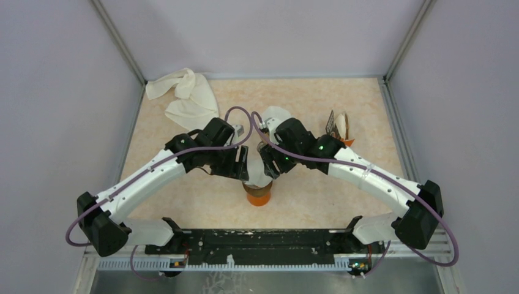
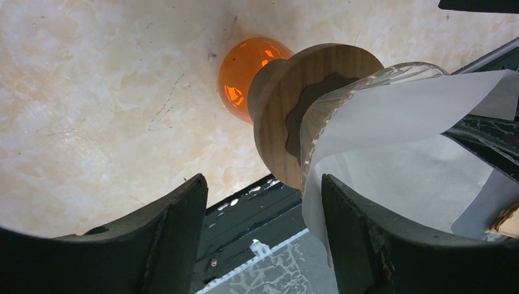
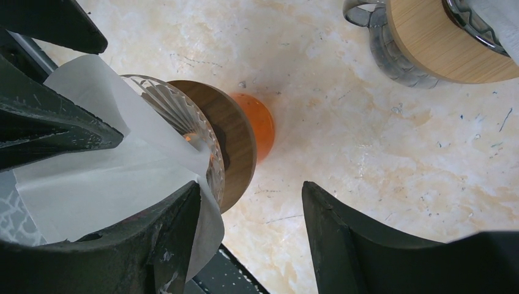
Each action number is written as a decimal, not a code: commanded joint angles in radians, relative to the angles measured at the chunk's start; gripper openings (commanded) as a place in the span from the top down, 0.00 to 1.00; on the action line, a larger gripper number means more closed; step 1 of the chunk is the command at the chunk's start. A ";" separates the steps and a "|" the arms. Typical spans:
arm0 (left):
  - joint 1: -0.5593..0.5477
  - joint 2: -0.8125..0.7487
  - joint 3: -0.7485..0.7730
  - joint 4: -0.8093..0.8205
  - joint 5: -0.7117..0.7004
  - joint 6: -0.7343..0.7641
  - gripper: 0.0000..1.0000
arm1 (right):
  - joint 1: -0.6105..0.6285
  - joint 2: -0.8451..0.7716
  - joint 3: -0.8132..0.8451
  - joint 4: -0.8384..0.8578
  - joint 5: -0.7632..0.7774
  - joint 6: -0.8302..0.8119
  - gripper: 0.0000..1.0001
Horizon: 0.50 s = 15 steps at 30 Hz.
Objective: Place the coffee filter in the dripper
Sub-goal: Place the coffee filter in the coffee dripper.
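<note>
Coffee filter (image 2: 416, 141) sits in dripper (image 2: 287, 110), which stands on orange cup (image 2: 242, 67). Paper edge stands proud of glass rim, so prob not fully seated. Left gripper (image 2: 263, 196): jaws wide apart, nothing clamped, filter lying against one finger. Right gripper (image 3: 251, 193): likewise wide apart and empty, paper brushing one finger (image 3: 153, 245). Arms flank the dripper L and R, approx equally near. Cone axis runs vertical, rim down to cup, so the move left looks like a push straight down that axis
</note>
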 commanded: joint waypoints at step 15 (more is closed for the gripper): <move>0.000 -0.038 -0.020 0.027 0.013 0.019 0.26 | -0.004 -0.014 0.038 0.075 -0.062 0.047 0.22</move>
